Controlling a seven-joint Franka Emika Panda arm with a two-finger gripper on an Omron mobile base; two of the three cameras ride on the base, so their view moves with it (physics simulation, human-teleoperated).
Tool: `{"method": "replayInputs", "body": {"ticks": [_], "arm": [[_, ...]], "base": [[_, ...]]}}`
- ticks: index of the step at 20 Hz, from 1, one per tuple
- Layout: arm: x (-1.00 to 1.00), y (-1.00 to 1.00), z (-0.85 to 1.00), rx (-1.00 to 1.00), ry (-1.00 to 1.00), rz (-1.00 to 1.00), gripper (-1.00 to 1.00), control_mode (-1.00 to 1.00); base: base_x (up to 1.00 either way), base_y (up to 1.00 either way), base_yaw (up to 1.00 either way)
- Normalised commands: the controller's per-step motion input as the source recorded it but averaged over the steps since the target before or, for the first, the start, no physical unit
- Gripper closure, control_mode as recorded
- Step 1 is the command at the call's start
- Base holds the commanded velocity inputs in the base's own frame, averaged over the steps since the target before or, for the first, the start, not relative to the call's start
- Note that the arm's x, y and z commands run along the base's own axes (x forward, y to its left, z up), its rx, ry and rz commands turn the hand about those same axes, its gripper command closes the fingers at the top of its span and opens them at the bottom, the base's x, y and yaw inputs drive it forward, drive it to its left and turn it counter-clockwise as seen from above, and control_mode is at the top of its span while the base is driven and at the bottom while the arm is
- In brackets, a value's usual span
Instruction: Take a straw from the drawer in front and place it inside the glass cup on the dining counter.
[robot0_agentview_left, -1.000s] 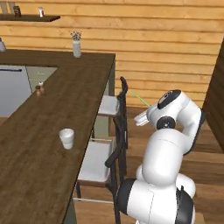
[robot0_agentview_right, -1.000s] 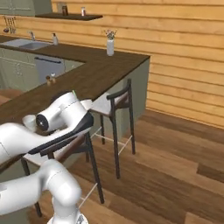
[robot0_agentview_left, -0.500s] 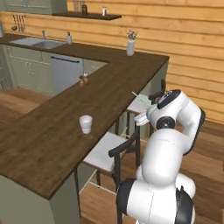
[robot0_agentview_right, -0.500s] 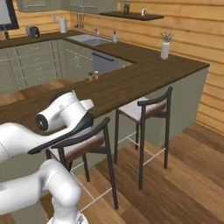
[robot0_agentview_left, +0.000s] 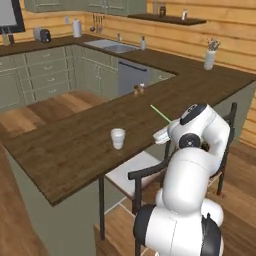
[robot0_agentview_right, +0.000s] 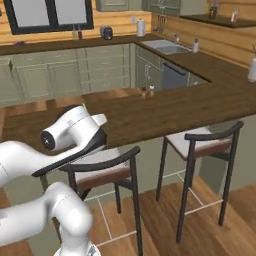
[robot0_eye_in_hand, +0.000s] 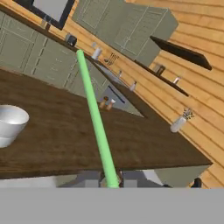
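Fingers: closed (robot0_eye_in_hand: 113, 183) on the lower end of the straw (robot0_eye_in_hand: 94, 118); in the hand view their tips sit at 6 o'clock, just above the bottom band, with the green stem pinched between them.
Straw vs fingers: in the hand view it rises out of the pinch toward 11 o'clock, straight and thin, its far end up near the wall cabinets in the background.
Straw, left base view: a pale green sliver (robot0_agentview_left: 160, 113) sticking out from the hand toward 10 o'clock, in the air above the table's near edge.
Glass cup: upright on the table (robot0_agentview_left: 65, 145), well apart from the straw; in the left base view it stands (robot0_agentview_left: 118, 138) at 9 o'clock of the hand, in the hand view its rim (robot0_eye_in_hand: 9, 123) shows at the 9 o'clock edge.
Straw vs cup: not in the cup and not touching it.
Arm pose, left base view: it rises from 5 o'clock, folds at a bulky elbow, and the wrist (robot0_agentview_left: 194, 115) sits level with the table's edge, hand turned toward the table.
Arm pose, right base view: the forearm lies low at 9 o'clock, beside a stool (robot0_agentview_right: 106, 167) tucked under the table.
Shakers: a small pair (robot0_agentview_left: 138, 89) on the table, beyond the cup at 1 o'clock of it.
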Motion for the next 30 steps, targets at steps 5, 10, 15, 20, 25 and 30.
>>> {"method": "replayInputs", "body": {"ticks": [5, 10, 15, 20, 25, 30], "arm": [[0.00, 0.00, 0.00, 0.00, 0.00, 0.00, 1.00, 1.00], [0.00, 0.00, 0.00, 0.00, 0.00, 0.00, 1.00, 1.00], [0.00, 0.00, 0.00, 0.00, 0.00, 0.00, 1.00, 1.00], [0.00, 0.00, 0.00, 0.00, 0.00, 0.00, 1.00, 1.00], [0.00, 0.00, 0.00, 0.00, 0.00, 0.00, 1.00, 1.00], [0.00, 0.00, 0.00, 0.00, 0.00, 0.00, 1.00, 1.00]], "base": [[0.22, -0.32, 0.67], [0.11, -0.39, 0.66], [0.07, -0.69, 0.55], [0.24, -0.85, 0.30], [0.87, -0.40, 0.09], [1.00, -0.30, 0.14]]}}
